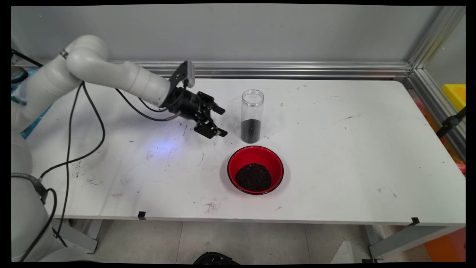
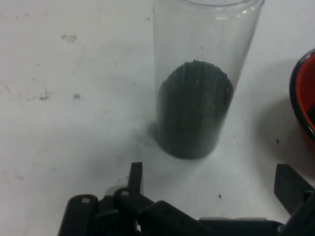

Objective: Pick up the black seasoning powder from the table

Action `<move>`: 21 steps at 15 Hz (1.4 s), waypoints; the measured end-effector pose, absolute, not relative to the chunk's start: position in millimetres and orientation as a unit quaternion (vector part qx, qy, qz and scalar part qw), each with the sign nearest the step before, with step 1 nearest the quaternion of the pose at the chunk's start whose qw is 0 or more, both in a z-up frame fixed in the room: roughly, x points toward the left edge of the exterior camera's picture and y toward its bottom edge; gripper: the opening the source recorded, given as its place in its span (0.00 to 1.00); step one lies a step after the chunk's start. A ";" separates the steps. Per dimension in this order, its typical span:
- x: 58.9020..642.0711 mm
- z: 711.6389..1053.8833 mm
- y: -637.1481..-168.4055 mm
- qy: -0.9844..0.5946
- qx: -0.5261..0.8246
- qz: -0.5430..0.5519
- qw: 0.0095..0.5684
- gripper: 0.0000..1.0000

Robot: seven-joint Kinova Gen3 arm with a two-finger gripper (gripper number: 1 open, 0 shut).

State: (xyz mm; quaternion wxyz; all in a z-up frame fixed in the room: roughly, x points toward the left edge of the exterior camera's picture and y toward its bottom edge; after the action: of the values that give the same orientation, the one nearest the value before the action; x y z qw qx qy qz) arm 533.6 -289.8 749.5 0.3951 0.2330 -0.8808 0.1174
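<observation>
Clear jar (image 1: 252,115) upright, end effector (image 1: 222,121) spread just left, red bowl (image 1: 255,169) near

There are no words, numbers or signs to read on anything here, not on the things, table or wall.

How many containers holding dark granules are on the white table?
2. A tall clear plastic cylinder, upright and about a third full, stands just right of the black two-finger gripper. A red round bowl with black rim sits nearer the camera. None seems hidden.
</observation>
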 end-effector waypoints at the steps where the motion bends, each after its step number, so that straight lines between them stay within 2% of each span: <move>1: 530.5 745.7 -291.6 -0.880 0.231 0.119 0.397 1.00; 21: 488.7 694.2 -327.7 -0.871 0.216 0.115 0.426 1.00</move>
State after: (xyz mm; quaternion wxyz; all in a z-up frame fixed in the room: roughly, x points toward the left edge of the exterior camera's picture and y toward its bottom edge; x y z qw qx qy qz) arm 488.7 -327.7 694.2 0.4257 0.2161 -0.8711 0.1153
